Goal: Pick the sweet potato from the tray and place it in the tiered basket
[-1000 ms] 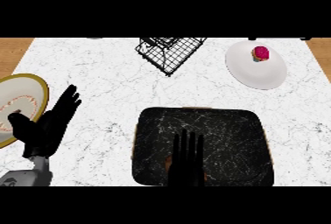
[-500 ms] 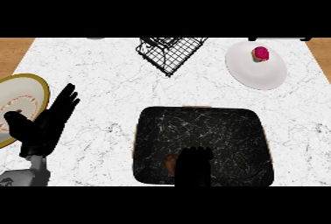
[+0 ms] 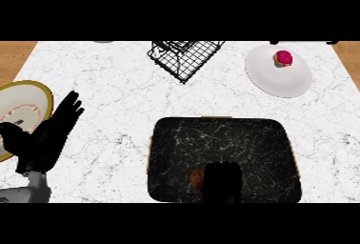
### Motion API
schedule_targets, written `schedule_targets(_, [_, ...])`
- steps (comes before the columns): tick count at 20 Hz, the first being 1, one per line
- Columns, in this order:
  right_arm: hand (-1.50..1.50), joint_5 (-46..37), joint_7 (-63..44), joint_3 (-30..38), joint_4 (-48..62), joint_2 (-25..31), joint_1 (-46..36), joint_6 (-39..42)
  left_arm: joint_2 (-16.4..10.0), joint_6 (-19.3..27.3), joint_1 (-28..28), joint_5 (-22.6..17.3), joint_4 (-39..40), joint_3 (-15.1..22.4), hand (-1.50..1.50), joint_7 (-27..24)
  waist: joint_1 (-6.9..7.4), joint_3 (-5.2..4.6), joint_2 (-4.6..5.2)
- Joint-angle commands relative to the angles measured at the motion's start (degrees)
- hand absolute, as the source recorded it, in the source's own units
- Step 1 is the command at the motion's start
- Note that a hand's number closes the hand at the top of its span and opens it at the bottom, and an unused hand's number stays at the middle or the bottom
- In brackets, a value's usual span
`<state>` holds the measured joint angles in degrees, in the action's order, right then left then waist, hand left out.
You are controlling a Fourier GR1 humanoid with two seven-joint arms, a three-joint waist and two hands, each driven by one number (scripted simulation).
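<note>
R hand: over near part of black tray, fingers curled down round sweet potato. Potato mostly hidden; only a brown sliver shows at hand's left side, inside tray, near its front edge.

L hand: at view's left, fingers straight and spread, resting, partly over yellow-rimmed plate.

Tiered basket: black wire, far edge of counter, well apart from tray.

White plate: far right, w/ pink item on it.
</note>
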<state>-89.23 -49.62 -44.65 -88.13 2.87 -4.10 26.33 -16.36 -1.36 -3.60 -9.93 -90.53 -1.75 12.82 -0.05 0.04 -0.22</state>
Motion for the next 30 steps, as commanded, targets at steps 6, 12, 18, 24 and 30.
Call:
schedule_targets(6, [1.5, 16.98, 5.76, 34.87, -5.21, 6.65, -5.15, -11.37, 0.54, 0.12, 1.03, 0.36, 0.5, -0.25, 0.0, -1.6, -0.9, 0.11, 0.64])
schedule_targets(12, [1.5, 18.12, 11.71, 40.07, -5.92, 9.06, -9.85, -27.87, 0.4, 0.27, -2.27, 0.16, 1.56, -0.95, 0.0, -0.37, -0.37, 0.07, 0.4])
schedule_targets(18, [1.5, 26.89, 16.79, 44.87, -11.82, 7.26, -18.34, -33.35, 0.86, -0.54, 0.32, 0.69, 1.63, -0.47, 0.0, -2.32, 0.37, -0.01, 0.23])
schedule_targets(24, [1.5, 28.82, 12.17, 42.66, -14.47, 4.78, -27.26, -23.88, 1.96, -0.48, 0.21, 1.01, -1.43, 0.25, 0.0, 0.95, 0.34, -0.05, 0.16])
schedule_targets(30, [1.5, 27.79, 6.37, 41.64, -2.25, -0.27, -43.04, -20.6, 2.98, -0.21, 0.13, 2.43, -0.74, 0.84, 0.0, 0.98, 0.72, -0.07, 0.21])
